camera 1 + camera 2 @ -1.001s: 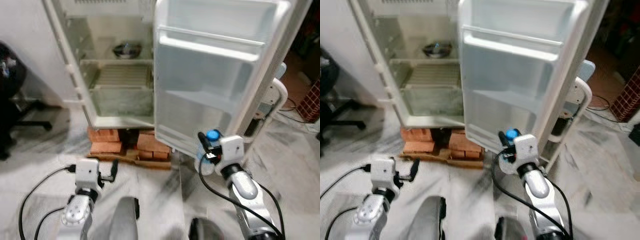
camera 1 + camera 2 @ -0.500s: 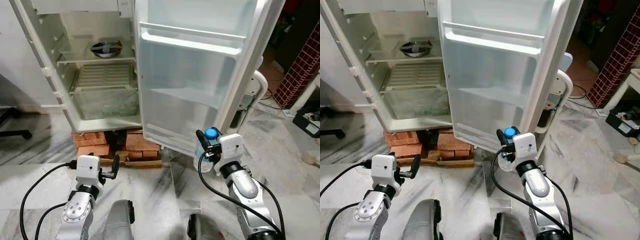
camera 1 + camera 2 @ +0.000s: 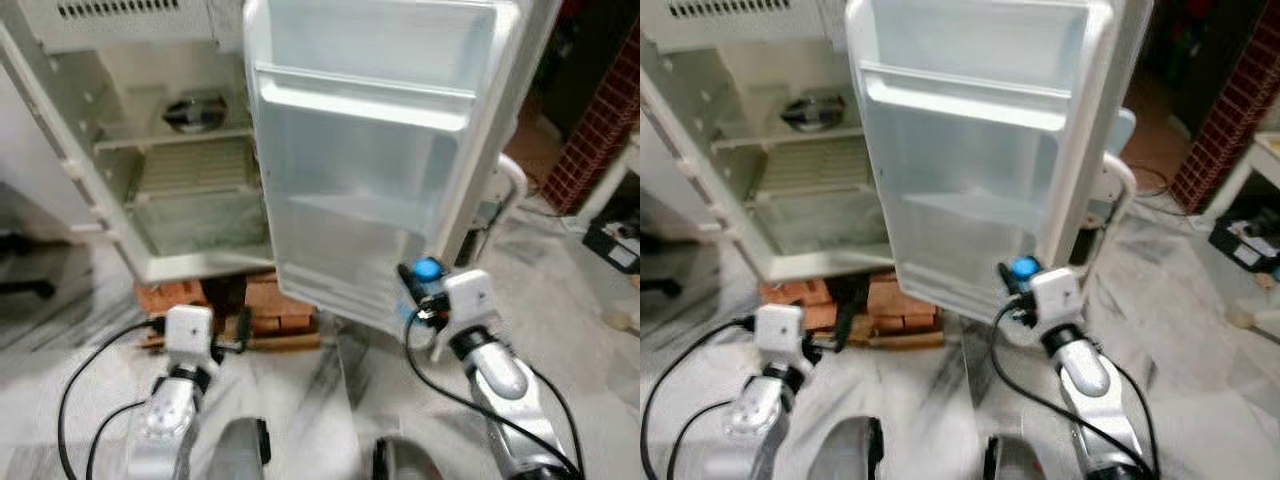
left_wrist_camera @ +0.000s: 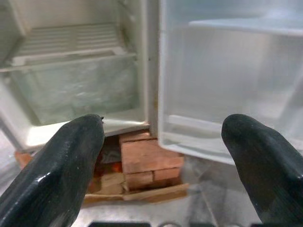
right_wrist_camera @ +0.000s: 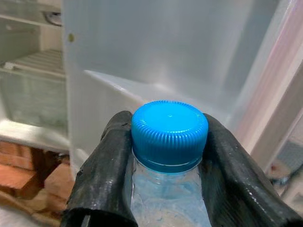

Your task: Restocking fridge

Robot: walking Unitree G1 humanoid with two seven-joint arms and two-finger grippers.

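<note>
This is a room in a home, a lived-in kitchen corner. A white fridge [image 3: 190, 150] stands open on a stack of red bricks [image 3: 270, 305] over a marble-patterned floor [image 3: 90, 350]. A steel bowl [image 3: 190, 110] sits on a shelf inside. A red brick-tiled wall [image 3: 600, 110] rises at the right edge.

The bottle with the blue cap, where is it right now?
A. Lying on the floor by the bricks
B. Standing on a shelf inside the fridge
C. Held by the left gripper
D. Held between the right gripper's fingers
D: the right gripper has its black fingers pressed on both sides of the bottle, just under the blue cap, in front of the open fridge door.
</note>
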